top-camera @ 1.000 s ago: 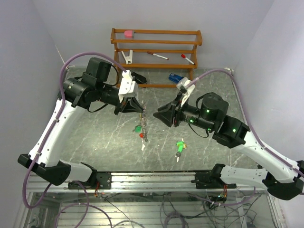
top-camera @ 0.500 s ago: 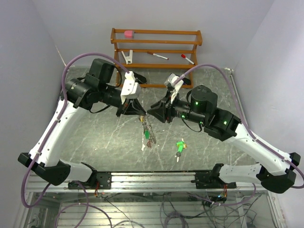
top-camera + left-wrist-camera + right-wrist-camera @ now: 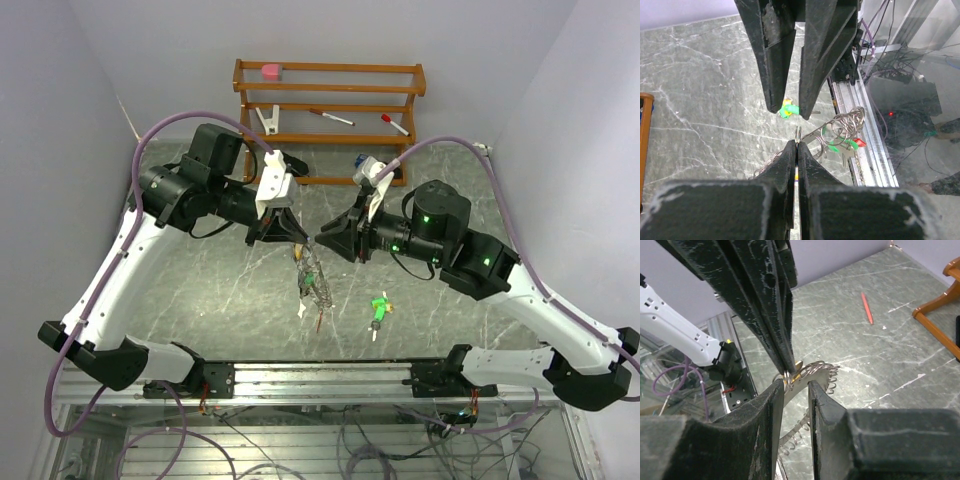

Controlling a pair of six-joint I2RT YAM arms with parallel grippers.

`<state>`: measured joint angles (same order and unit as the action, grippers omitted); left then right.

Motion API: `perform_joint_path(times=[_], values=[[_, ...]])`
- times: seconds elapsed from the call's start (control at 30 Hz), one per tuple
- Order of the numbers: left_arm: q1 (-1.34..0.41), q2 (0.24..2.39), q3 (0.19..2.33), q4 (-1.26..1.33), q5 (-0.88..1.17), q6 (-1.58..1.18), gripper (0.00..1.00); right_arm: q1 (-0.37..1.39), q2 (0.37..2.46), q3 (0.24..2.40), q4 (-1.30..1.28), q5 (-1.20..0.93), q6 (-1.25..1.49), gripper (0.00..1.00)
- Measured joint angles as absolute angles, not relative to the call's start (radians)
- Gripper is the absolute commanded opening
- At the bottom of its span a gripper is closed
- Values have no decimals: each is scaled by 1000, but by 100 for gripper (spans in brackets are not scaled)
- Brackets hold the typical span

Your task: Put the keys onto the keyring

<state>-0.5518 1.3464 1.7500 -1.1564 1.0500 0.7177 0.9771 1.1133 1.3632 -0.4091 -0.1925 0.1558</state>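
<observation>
- Where the tips of your left gripper (image 3: 798, 144) meet, they are pressed tight together. They pinch a thin wire edge of the keyring (image 3: 841, 131) between them.
- From that pinch the keyring hangs above the table (image 3: 200, 290) as a tangle of silvery loops carrying green and red tags (image 3: 852, 143). In the overhead view it dangles just below the two gripper tips. You cannot tell whether its lowest end touches the marble.
- Your right gripper (image 3: 794, 386) faces the left one nose to nose, with the tips almost meeting over the middle of the table.
- Its jaws stand a narrow slot apart. The left wrist view shows tabletop through that slot, so nothing is clamped there.
- In the right wrist view the ring's wire passes just beside one of the right gripper's fingers, and you cannot tell whether it touches.
- One loose key (image 3: 379, 309) with a green head lies flat on the table. It is to the right of the hanging keyring, apart from it and nearer the arm bases.
- At the far edge of the table stands a wooden rack (image 3: 330, 100). Two red-capped pens (image 3: 331, 118) lie on its shelves, a pink block (image 3: 271, 71) sits on the top rail, and a white clip (image 3: 268, 120) sits toward its left end.
</observation>
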Motion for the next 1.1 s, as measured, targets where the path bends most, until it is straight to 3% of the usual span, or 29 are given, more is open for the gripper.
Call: perform_joint_path(times=[0.43, 0.57, 0.8, 0.97, 1.1], values=[[-565, 1346, 1746, -1157, 1047, 722, 7, 977, 1154, 1376, -438, -282, 153, 25], [-569, 1346, 1746, -1157, 1047, 722, 7, 978, 1159, 1376, -440, -290, 148, 8], [-572, 1346, 1746, -1157, 1037, 721, 8, 977, 1159, 1376, -445, -300, 144, 0], [-574, 1346, 1746, -1147, 1021, 702, 33, 977, 1156, 1372, -447, -295, 145, 0], [-575, 1346, 1746, -1126, 1012, 687, 44, 978, 1139, 1351, -455, -274, 144, 0]])
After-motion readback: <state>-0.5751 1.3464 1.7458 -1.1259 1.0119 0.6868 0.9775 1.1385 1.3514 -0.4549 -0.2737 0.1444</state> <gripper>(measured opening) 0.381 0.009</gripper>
